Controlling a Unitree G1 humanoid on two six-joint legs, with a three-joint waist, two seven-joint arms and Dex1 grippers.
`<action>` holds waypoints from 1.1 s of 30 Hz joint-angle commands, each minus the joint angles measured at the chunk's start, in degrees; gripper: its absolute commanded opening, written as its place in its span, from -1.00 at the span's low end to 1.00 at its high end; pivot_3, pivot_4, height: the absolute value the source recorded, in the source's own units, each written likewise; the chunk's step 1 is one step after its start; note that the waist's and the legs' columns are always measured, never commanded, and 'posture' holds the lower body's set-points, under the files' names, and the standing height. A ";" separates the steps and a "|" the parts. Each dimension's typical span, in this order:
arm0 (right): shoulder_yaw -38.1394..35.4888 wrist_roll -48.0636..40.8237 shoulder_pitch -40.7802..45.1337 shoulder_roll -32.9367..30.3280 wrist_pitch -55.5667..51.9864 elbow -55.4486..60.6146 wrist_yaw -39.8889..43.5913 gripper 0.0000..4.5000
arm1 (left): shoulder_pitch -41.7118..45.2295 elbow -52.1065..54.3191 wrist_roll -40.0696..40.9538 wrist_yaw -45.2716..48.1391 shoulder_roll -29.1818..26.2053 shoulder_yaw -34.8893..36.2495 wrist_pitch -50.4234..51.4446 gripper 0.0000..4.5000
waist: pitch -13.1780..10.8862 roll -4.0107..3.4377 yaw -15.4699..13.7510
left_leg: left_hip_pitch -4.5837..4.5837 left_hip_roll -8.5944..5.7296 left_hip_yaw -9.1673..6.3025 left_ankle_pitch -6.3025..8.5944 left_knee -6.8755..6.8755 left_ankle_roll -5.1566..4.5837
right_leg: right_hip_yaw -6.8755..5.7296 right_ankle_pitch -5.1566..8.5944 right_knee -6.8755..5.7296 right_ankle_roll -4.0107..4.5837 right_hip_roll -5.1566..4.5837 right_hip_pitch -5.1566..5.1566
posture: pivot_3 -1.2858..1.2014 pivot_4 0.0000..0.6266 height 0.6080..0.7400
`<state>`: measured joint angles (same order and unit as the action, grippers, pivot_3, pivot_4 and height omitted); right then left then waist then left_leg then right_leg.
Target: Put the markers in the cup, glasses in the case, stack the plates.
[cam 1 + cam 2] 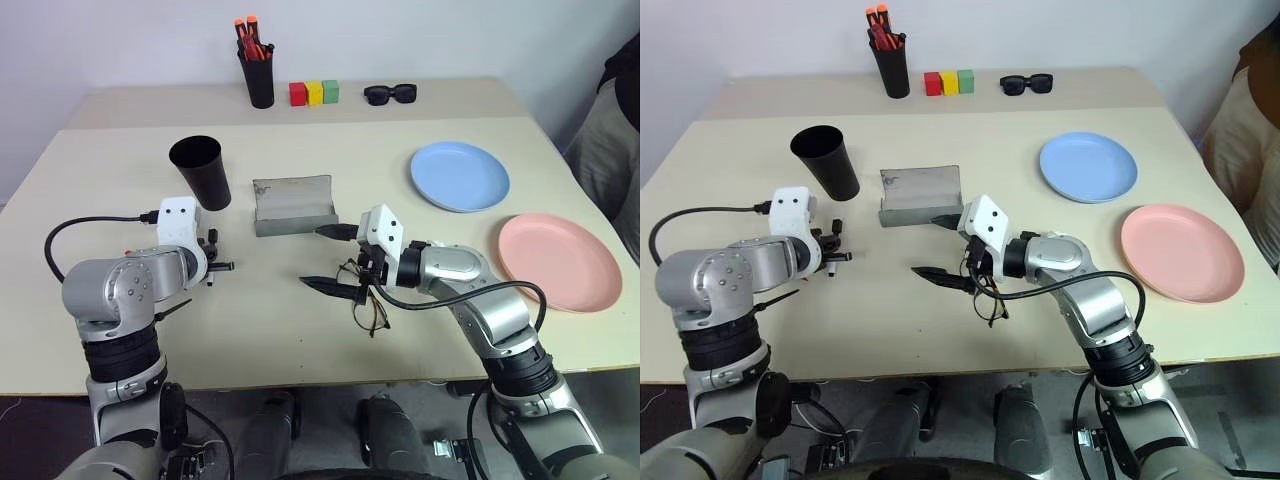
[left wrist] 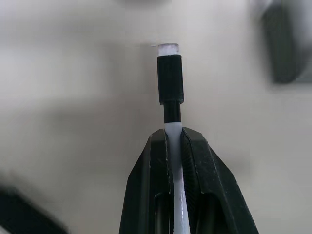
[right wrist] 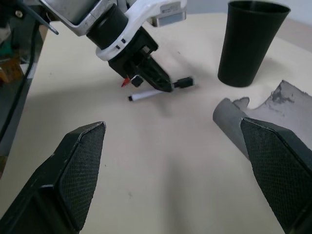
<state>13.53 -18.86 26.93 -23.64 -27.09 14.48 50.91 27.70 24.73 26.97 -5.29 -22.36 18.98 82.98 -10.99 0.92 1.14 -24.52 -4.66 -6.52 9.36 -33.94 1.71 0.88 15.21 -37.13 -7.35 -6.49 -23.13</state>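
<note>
on the beige table nothing was finished: the left gripper was clamped on the white marker at left, below the empty cup. the right gripper, jaws wide apart, hovered at the glasses in the centre, under the open case, and the plates lay unstacked at right.

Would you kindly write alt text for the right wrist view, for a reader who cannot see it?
The left hand is shut on the white marker, which is low over the beige table. The black cup stands upright beyond it, the open grey case is beside that, and the right hand's two black fingers frame the scene, spread wide.
</note>
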 commanded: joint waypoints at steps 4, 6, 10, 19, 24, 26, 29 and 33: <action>-0.53 -0.98 1.57 0.83 0.86 0.38 0.32 1.00 | -6.31 12.01 7.61 15.17 -3.39 9.80 -16.46 -0.98 | 0.00 0.00 -0.50 | 0.00 0.08 0.03 0.03 0.06 0.06 | 0.02 0.02 0.04 0.05 0.05 -0.04 | 0.03 -0.52 1.00; -0.38 -0.91 2.21 1.25 1.07 -0.19 0.42 1.00 | -5.31 11.87 8.35 16.63 -3.16 10.36 -20.64 -0.98 | 0.00 0.02 -0.72 | -0.01 0.06 0.00 0.03 0.01 0.06 | 0.00 0.11 0.11 0.22 0.05 0.03 | 0.03 -0.52 1.00; -0.27 -0.82 4.16 2.72 1.54 -1.62 0.41 1.00 | 2.46 3.31 0.20 9.69 -0.68 6.90 -31.74 -0.98 | 0.00 0.13 -0.83 | 0.00 0.06 -0.03 0.02 -0.09 0.06 | -0.03 0.09 0.18 0.30 0.07 0.13 | 0.03 -0.52 1.00; 0.36 -0.48 6.31 6.08 2.63 -2.68 -0.87 1.00 | 17.58 -32.19 -21.14 -0.97 3.46 -4.13 -72.74 -0.98 | -0.01 0.15 -0.67 | -0.03 0.04 0.01 -0.06 -0.02 -0.09 | -0.04 -0.04 0.16 0.03 0.08 0.05 | 0.03 -0.52 1.00; 0.52 -0.53 5.31 6.37 2.43 -1.35 -1.49 1.00 | 22.01 -47.16 -21.45 1.17 4.35 -4.73 -84.36 -0.98 | -0.01 0.15 -0.35 | -0.04 0.01 0.02 -0.06 0.00 -0.10 | -0.03 -0.07 0.14 -0.03 0.07 0.01 | 0.03 -0.52 1.00; 0.52 -0.54 4.74 6.34 2.37 -0.76 -1.90 1.00 | 22.90 -51.55 -21.97 1.82 4.72 -5.29 -87.80 -0.98 | -0.01 0.15 -0.37 | -0.04 0.01 0.02 -0.07 0.00 -0.11 | -0.04 -0.07 0.11 -0.04 0.08 0.01 | 0.03 -0.52 1.00; 0.22 -0.50 4.41 6.41 2.30 -0.44 -2.73 1.00 | 23.46 -55.52 -22.66 1.36 5.08 -5.51 -90.53 -0.98 | -0.01 0.16 -0.40 | -0.04 0.00 0.01 -0.07 -0.01 -0.12 | -0.04 -0.09 0.11 -0.07 0.08 0.01 | 0.03 -0.52 1.00; -0.33 -0.39 4.45 6.80 2.59 -1.02 -4.17 1.00 | 23.15 -58.23 -23.73 0.61 5.37 -6.20 -92.20 -0.98 | -0.01 0.16 -0.37 | -0.04 -0.06 0.00 -0.07 -0.01 -0.12 | -0.04 -0.10 0.07 -0.09 0.08 0.01 | 0.03 -0.52 1.00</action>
<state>14.32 -18.83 30.98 -17.48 -25.48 11.28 47.52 49.16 -33.78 4.06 -4.16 -16.71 13.03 -6.96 -11.00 1.09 0.77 -24.56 -4.75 -6.53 9.29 -33.95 1.59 0.84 15.11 -37.07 -7.44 -6.41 -23.12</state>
